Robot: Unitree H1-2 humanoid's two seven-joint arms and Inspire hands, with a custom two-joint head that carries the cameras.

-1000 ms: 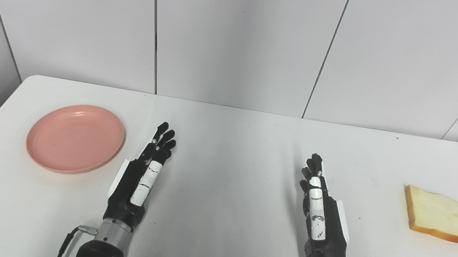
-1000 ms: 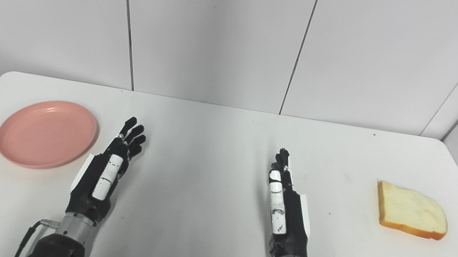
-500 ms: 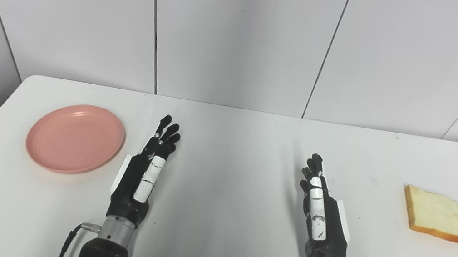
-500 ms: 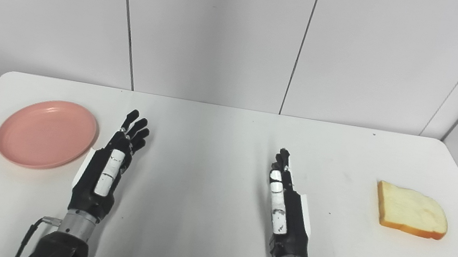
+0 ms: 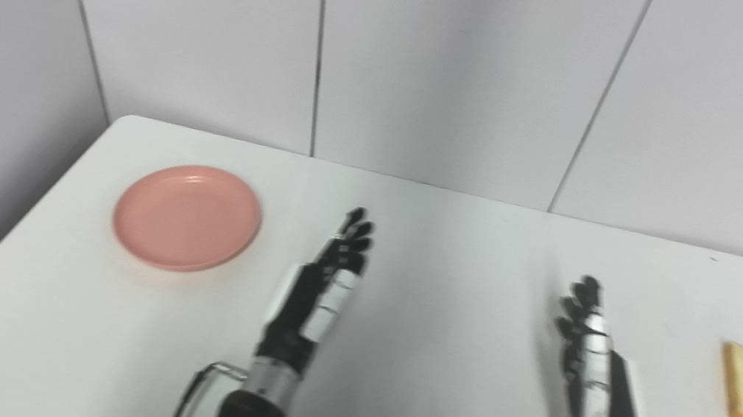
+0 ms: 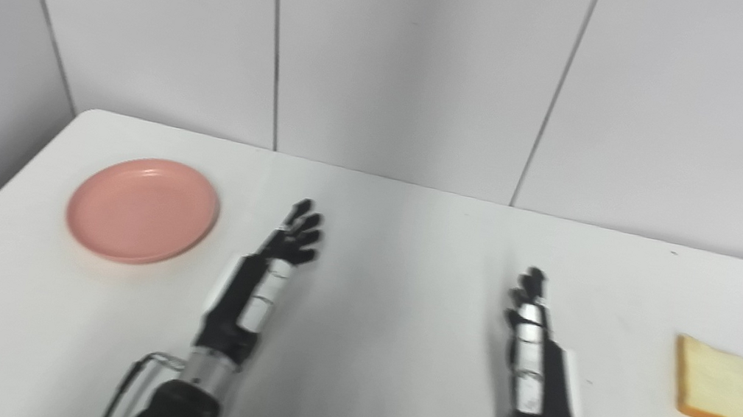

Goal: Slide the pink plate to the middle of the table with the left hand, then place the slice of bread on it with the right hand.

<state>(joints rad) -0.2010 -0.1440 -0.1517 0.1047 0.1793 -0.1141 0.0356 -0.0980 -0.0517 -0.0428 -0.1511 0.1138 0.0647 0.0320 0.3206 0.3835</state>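
Note:
A round pink plate (image 5: 187, 217) lies flat on the left part of the white table (image 5: 452, 266). My left hand (image 5: 321, 290) is black with white panels and hovers a little to the plate's right, fingers stretched forward and apart, holding nothing. Far to the right lies a slice of bread (image 6: 734, 393) with an orange-brown crust, cut off by the picture edge in the left eye view. My right hand (image 6: 535, 354) is open too, fingers pointing forward, well to the left of the bread and touching nothing.
White wall panels (image 5: 454, 65) rise directly behind the table's far edge, and a grey wall stands close on the left side. A cable loops off my left wrist (image 5: 203, 376) near the bottom edge.
The whole picture has shifted right and tilted, so the camera has turned left. My left hand is about where it was; plate, bread and right hand keep their places.

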